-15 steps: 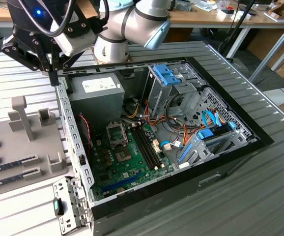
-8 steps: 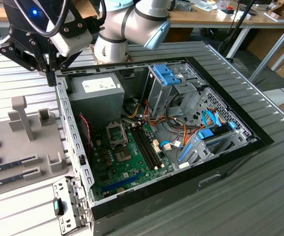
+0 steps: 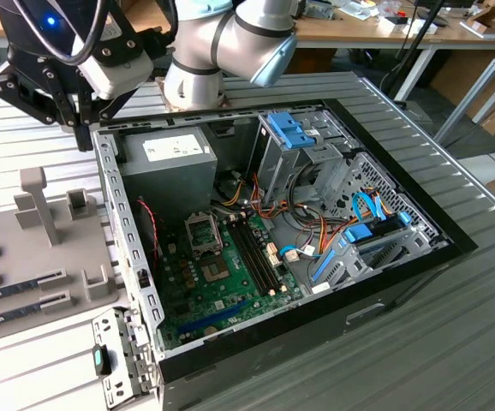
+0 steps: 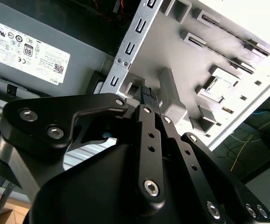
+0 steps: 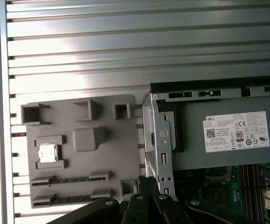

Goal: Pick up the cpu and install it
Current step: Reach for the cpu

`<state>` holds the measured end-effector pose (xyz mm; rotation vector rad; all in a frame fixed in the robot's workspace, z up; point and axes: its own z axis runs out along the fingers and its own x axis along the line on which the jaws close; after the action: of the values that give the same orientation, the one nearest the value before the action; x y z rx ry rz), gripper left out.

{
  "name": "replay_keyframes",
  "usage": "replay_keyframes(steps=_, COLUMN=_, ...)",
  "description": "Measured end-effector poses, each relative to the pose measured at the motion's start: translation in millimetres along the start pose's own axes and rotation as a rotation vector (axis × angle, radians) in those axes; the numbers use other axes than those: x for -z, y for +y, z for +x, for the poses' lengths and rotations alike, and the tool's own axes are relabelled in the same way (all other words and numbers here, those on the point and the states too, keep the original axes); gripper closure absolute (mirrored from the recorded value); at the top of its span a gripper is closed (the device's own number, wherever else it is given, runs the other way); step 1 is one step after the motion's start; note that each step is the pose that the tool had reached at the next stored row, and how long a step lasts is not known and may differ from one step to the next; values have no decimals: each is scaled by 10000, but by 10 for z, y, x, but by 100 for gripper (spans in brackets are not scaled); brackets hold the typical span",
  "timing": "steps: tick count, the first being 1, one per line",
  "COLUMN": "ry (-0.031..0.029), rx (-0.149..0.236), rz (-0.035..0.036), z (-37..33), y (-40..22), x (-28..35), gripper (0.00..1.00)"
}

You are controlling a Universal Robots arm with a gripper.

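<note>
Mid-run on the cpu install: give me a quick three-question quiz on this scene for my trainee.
1. Fill in: in the exterior view, the gripper hangs by the corner of the open computer case that holds the ___.
2. True or false: the gripper holds the cpu.
3. What sits in the long slots of the grey fixture tray, near the cpu? A memory sticks; B screwdrivers; C cooling fans.
Key: 1 power supply; 2 false; 3 A.
</note>
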<state>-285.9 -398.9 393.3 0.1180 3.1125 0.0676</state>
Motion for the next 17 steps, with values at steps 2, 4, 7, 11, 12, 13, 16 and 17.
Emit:
replay_keyframes(steps=2, ry=0, rx=0, rz=0, z=45, y=-3, x=1, gripper=89)
replay_keyframes(steps=4, ry=0, rx=0, rz=0, z=56, y=-4, x=1, gripper=89)
replay_keyframes(steps=7, ry=-1, rx=0, rz=0, z=67, y=-5, x=2, gripper=89)
replay_keyframes(steps=11, ry=0, rx=0, rz=0, z=79, y=-6, x=2, gripper=89)
replay_keyframes(steps=12, ry=0, rx=0, rz=0, z=87, y=-7, x=2, gripper=89)
replay_keyframes(steps=13, ry=-1, rx=0, rz=0, z=94, y=-7, x=2, gripper=89)
replay_keyframes(steps=16, ry=0, rx=0, rz=0, z=105, y=-8, x=3, gripper=89)
replay_keyframes(steps=17, ry=0, rx=0, rz=0, z=110, y=-8, x=3, gripper=89)
